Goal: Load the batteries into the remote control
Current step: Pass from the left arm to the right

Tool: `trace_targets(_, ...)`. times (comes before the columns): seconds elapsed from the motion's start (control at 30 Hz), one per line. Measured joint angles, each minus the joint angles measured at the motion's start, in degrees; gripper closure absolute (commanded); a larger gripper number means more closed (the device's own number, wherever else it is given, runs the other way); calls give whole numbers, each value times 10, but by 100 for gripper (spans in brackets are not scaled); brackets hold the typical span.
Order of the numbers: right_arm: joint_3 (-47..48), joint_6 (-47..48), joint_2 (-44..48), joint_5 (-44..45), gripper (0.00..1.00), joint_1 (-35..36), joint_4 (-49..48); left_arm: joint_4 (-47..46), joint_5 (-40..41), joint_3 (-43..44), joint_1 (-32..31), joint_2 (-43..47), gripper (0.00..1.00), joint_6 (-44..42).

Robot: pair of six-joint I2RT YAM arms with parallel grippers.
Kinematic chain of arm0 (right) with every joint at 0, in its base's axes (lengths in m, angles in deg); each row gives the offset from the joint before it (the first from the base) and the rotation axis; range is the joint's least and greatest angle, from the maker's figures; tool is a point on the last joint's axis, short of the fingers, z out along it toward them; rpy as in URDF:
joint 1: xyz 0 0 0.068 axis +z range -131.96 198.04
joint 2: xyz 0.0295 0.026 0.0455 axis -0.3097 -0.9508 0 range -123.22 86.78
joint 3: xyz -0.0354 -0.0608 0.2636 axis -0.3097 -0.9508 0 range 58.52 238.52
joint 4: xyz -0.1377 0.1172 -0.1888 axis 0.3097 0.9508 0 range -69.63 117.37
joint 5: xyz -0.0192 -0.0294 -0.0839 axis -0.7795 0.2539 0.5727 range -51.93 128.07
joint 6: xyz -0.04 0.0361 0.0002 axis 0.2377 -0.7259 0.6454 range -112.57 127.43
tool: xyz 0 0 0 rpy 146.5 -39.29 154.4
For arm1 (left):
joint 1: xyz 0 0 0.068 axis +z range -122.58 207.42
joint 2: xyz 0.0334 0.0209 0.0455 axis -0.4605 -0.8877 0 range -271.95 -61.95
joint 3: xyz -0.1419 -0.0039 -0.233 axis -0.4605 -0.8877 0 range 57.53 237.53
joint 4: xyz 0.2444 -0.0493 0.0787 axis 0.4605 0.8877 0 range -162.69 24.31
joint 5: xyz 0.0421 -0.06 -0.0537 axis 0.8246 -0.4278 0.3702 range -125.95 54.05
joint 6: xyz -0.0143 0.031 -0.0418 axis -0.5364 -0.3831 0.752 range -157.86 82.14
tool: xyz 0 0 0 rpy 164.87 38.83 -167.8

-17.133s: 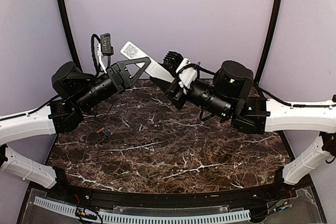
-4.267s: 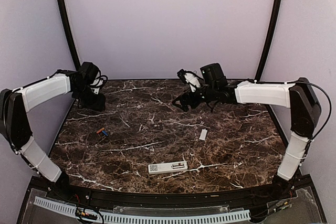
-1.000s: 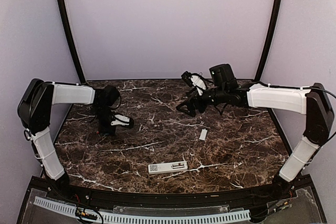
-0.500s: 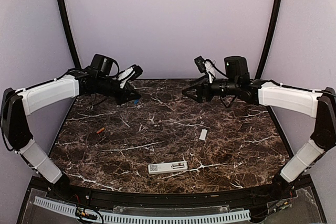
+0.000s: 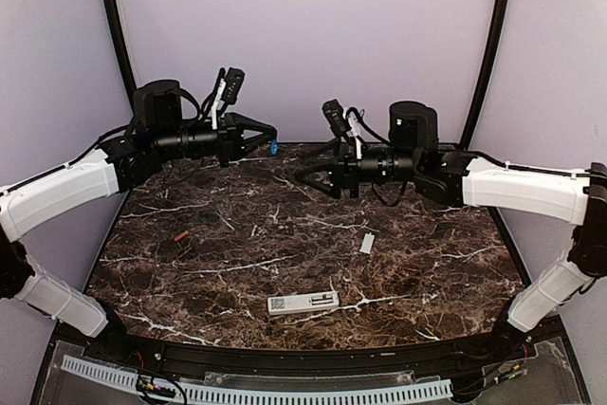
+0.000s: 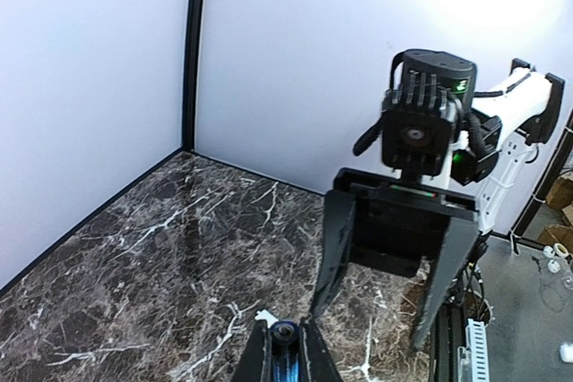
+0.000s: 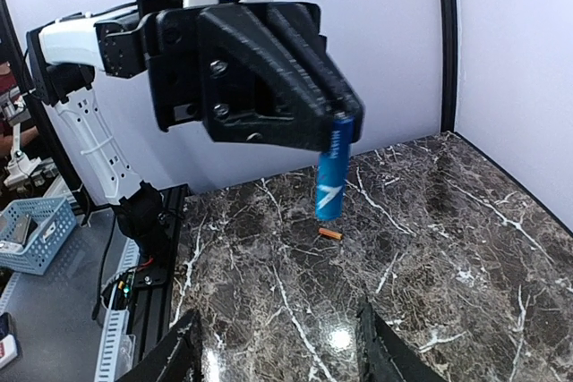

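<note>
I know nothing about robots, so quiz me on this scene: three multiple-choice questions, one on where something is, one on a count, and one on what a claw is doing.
1. Where is the remote control?
A) lying on the table near its front edge
B) in a gripper
C) leaning on the back wall

2. How many batteries lie on the table?
A) none
B) one
C) three

3. What is the left gripper doing?
A) wide open and empty
B) clamped on the remote control
C) shut on the blue battery, up in the air

Answers:
1 A: the white bar lies flat there, apart from both arms.
2 B: only the orange battery lies on the marble, because the blue one is held up.
3 C: its fingers pinch one end of the battery above the table.
</note>
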Motion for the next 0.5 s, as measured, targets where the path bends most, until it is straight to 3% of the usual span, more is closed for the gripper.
trace_targets(0.5,64,-14,-44,9,70,48,-16,-12,-22,-24,-42,36,100,0)
